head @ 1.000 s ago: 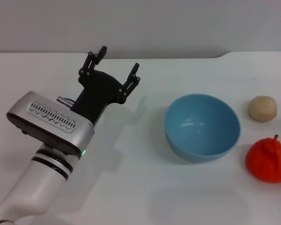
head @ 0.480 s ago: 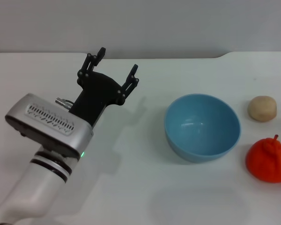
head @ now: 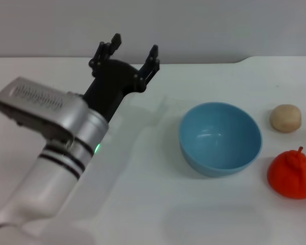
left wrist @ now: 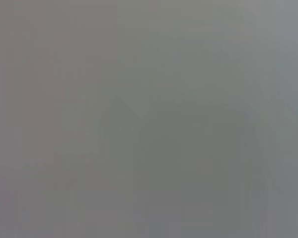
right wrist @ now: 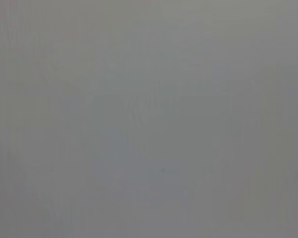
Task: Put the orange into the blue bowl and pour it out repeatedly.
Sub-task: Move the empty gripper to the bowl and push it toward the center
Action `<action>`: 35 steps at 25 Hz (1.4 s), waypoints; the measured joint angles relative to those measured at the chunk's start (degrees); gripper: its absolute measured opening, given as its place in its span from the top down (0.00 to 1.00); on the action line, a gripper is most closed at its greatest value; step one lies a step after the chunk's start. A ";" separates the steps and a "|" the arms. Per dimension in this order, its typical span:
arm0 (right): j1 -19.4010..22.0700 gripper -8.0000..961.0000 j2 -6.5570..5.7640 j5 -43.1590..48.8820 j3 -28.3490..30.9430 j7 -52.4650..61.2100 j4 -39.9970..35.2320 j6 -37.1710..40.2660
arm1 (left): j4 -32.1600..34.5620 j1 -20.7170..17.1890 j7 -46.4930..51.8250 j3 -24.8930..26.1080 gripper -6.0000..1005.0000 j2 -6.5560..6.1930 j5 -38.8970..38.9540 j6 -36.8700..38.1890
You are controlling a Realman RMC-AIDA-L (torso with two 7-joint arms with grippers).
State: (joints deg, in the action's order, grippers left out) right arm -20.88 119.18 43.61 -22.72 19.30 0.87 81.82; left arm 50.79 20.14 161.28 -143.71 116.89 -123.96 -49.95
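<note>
The light-blue bowl stands upright and empty on the white table, right of centre in the head view. The red-orange lumpy orange with its small stem lies on the table at the right edge, just right of the bowl and apart from it. My left gripper is open and empty, raised above the table at the far left-centre, well left of the bowl. My right gripper is out of view. Both wrist views show only plain grey.
A smaller beige round lump lies on the table behind the orange, right of the bowl. The white table ends at a grey wall behind.
My left arm has lifted and swung up and slightly right, so the open gripper now sits higher and farther back. The bowl, orange and beige lump have not moved.
</note>
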 joint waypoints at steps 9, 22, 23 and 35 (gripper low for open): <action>0.10 0.30 -0.06 0.00 -0.18 -0.07 -0.18 0.11 | 19.93 -0.39 -0.61 18.65 0.22 -2.10 -5.64 39.71; 0.33 0.30 -0.18 0.12 -0.40 -0.19 -0.34 1.69 | 29.76 5.37 -11.56 54.80 0.23 0.74 2.87 101.43; 0.26 0.30 -0.18 0.12 -0.40 -0.19 -0.32 1.73 | 29.80 5.35 -12.43 55.52 0.23 0.81 5.03 104.54; 0.22 0.30 -0.14 0.17 -0.40 -0.23 -0.13 1.29 | 26.22 5.45 -11.89 45.84 0.23 1.30 6.74 102.16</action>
State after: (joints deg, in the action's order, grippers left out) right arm -20.66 119.04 43.77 -23.12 19.07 0.74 83.11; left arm 77.02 25.59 149.39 -97.87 118.19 -117.22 52.21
